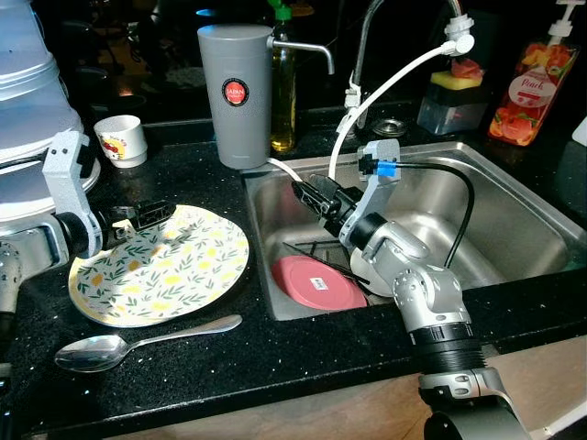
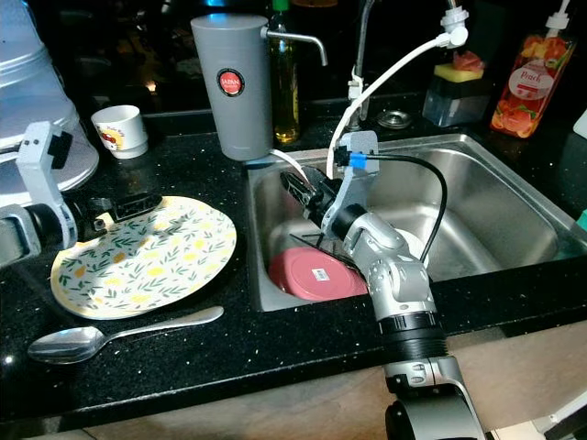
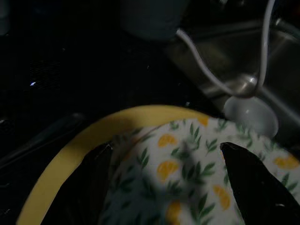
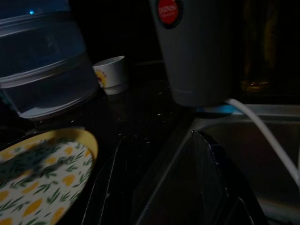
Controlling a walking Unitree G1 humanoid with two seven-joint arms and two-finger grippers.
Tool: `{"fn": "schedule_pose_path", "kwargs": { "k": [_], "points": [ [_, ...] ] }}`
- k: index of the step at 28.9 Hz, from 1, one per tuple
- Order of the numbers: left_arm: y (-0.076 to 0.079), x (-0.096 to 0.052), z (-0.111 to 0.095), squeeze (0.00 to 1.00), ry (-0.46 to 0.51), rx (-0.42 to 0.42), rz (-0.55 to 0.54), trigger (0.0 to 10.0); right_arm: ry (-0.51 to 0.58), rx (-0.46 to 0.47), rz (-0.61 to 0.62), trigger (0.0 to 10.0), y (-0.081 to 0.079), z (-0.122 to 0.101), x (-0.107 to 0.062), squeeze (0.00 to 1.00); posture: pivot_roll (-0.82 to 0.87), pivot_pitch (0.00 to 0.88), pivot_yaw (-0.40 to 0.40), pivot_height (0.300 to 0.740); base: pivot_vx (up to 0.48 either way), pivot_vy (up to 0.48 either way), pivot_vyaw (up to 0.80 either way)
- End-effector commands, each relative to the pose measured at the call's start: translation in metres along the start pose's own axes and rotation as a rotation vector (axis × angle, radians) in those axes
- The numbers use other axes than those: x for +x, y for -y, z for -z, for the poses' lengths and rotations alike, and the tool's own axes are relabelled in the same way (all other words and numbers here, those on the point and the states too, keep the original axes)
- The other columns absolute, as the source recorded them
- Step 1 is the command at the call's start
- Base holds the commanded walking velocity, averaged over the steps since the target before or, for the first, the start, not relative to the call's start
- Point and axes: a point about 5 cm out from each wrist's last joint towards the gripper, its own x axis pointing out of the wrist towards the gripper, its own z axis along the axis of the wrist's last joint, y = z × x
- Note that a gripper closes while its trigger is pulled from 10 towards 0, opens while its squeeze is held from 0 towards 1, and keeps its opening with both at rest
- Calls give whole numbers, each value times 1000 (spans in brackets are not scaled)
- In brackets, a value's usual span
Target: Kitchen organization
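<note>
The grey dispenser reads "JAPAN", the orange bottle "Peach"; left gripper spread over the lemon plate, right gripper parted, empty, above the sink

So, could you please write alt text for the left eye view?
The left gripper, open, hovers over a round lemon-patterned plate on a black counter; the right gripper reaches over a steel sink holding a pink plate.
</note>
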Motion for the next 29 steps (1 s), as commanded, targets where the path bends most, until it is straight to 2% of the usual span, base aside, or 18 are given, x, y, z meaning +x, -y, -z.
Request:
{"fn": "schedule_pose_path", "kwargs": {
  "k": [1, 5, 6, 10, 15, 16, 17, 18, 19, 20, 25, 29],
  "points": [
    [-3, -7, 3, 0, -53, 36, -24, 10000, -15, 1, -38, 10000, -6, -1, 1, 0, 79, 78, 35, 740, 0, 0, 0],
    [-8, -18, 11, 0, -157, 99, -41, 10000, -74, -5, -106, 10000, -13, 3, 1, 0, 79, 74, 29, 740, 0, 0, 0],
    [-8, -18, 11, 0, -157, 99, -41, 10000, -74, -5, -106, 10000, -13, 3, 1, 0, 79, 74, 29, 740, 0, 0, 0],
    [-10, -23, 29, 0, -295, 163, -41, 10000, -89, -8, -128, 10000, -17, 4, 2, 0, 78, 69, 26, 740, 0, 0, 0],
    [4, -15, 35, 0, -291, 135, 51, 10000, -89, 0, -131, 10000, -17, 3, 1, 0, 79, 71, 26, 740, 0, 0, 0],
    [11, -8, 35, 0, -256, 101, 95, 6902, -89, 6, -130, 10000, -17, 2, 1, 0, 78, 72, 26, 740, 0, 0, 0],
    [12, -6, 35, 0, -248, 93, 105, 6902, -90, 7, -131, 10000, -17, 2, 1, 0, 78, 72, 26, 740, 0, 0, 0],
    [15, -4, 35, 0, -235, 85, 119, 4039, -89, 10, -131, 10000, -17, 1, 1, 0, 78, 77, 26, 740, 0, 0, 0],
    [19, 2, 32, 0, -182, 42, 147, 1451, -87, 20, -131, 10000, -17, 1, 1, 0, 78, 77, 26, 740, 0, 0, 0],
    [20, 5, 30, 0, -154, 17, 155, 0, -85, 24, -130, 10000, -17, 1, 1, 0, 78, 77, 26, 740, 0, 0, 0],
    [23, 16, 23, 0, -63, -78, 170, 0, -83, 35, -128, 10000, -17, 1, 1, 0, 78, 83, 25, 740, 0, 0, 0],
    [25, 21, 20, 0, -20, -122, 176, 0, -84, 38, -125, 10000, -17, 1, 1, 0, 75, 88, 27, 740, 0, 0, 0]
  ]
}}
